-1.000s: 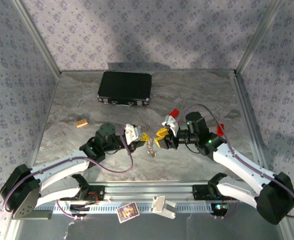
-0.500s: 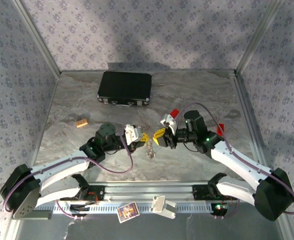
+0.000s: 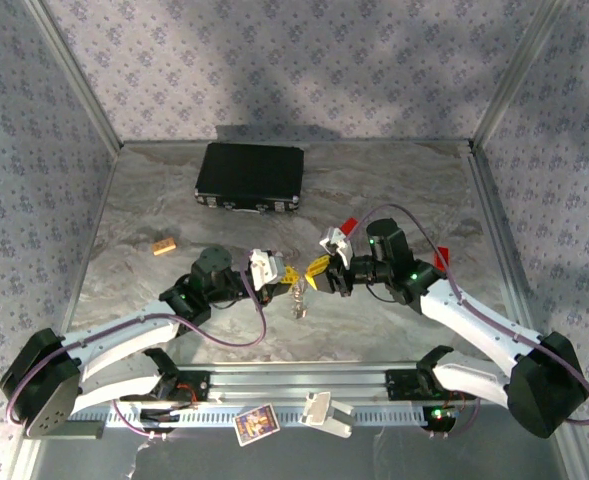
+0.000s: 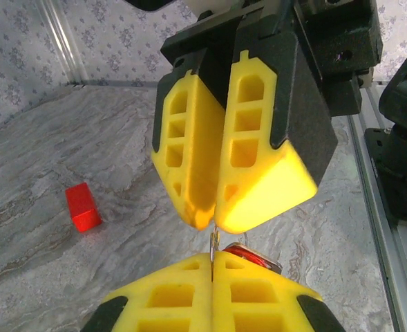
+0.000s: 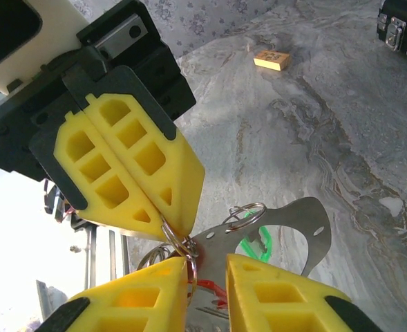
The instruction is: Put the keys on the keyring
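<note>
My left gripper [image 3: 287,272] and right gripper [image 3: 316,268] meet tip to tip at the table's middle, with the keyring [image 3: 297,297] dangling below them. In the left wrist view my left gripper [image 4: 212,254] is shut on a thin silvery ring [image 4: 214,243], and the right gripper [image 4: 210,220] is closing near the same ring from above. In the right wrist view the right gripper [image 5: 206,266] has its jaws narrowed around the keyring's silvery curved band [image 5: 296,225] and rings. The green key [image 5: 255,234] hangs behind the band. The red key [image 5: 224,299] sits low between my fingers.
A black case [image 3: 250,177] lies at the back of the table. A tan block [image 3: 164,245] is at the left. A red block [image 4: 83,207] stands on the marble right of the grippers. A card [image 3: 256,423] and a white part [image 3: 324,412] rest on the front rail.
My right gripper has stayed at the left gripper's tips, and its jaws have narrowed onto the keyring. The left gripper has stayed shut in place.
</note>
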Available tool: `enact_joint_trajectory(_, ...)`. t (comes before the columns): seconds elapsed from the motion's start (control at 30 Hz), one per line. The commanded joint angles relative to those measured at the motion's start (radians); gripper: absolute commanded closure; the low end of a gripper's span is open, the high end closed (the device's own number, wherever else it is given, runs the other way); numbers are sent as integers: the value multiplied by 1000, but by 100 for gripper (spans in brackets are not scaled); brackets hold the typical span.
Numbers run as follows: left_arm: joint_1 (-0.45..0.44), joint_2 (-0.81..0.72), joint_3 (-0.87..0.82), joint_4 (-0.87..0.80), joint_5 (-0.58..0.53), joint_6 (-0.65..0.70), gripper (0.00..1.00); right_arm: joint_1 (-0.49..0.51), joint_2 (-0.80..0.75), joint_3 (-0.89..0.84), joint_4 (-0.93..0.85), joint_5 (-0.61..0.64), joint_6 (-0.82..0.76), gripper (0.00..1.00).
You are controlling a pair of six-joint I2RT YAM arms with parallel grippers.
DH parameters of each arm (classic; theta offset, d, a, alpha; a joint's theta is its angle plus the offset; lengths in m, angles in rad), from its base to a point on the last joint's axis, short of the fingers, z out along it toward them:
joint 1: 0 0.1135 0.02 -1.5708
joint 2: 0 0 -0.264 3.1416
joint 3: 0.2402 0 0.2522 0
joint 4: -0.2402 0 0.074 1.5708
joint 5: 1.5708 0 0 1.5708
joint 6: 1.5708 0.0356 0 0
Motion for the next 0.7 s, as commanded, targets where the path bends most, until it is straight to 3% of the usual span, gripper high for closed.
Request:
enact_joint_trajectory(0.0,-3,-15,11,84,34,4,100,-7,6,43,-25,-38,-11,85)
enact_joint_trajectory(0.2,-2,-15,13,91,36,4,100,-7,4,51,-39,-50,-23,100)
enact_joint_trajectory(0.67,-4,-32,20,153,78,-40,100,-24,21,12,-4,-59,-27,100)
